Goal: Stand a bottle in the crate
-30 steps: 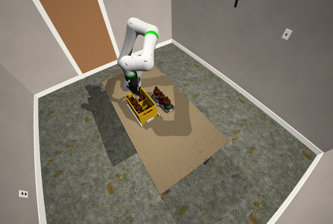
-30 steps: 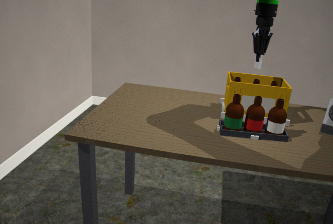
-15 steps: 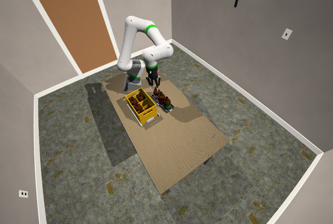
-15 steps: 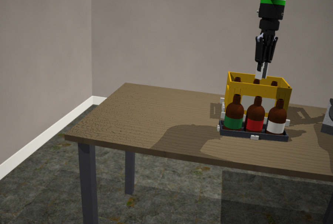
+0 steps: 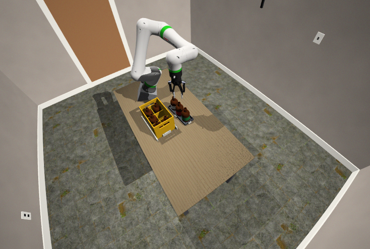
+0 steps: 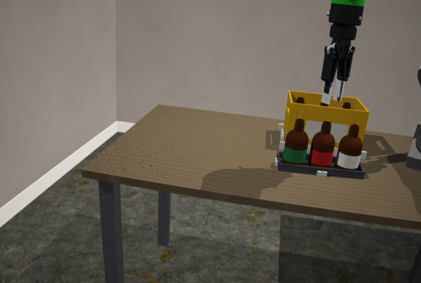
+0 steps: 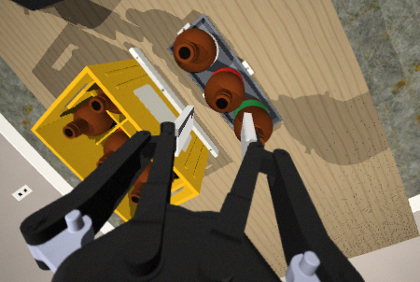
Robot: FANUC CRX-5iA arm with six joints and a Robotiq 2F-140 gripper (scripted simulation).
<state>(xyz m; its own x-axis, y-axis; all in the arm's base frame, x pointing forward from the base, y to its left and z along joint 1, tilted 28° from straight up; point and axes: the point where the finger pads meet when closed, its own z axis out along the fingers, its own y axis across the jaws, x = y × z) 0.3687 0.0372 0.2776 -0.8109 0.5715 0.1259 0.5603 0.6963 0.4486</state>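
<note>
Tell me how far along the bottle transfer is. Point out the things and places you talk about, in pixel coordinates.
Five bottles stand in the yellow crate [image 5: 163,129] [image 6: 326,114] [image 7: 193,186], one cell unfilled. Three bottles stand upright on the tray [image 5: 187,123] [image 6: 302,170] [image 7: 275,118]. Nothing is in hand: the end effector [image 5: 177,96] [image 6: 332,101] [image 7: 217,119] is partly open above the bottles. Left: pick one, stand it in that cell, let go.
</note>
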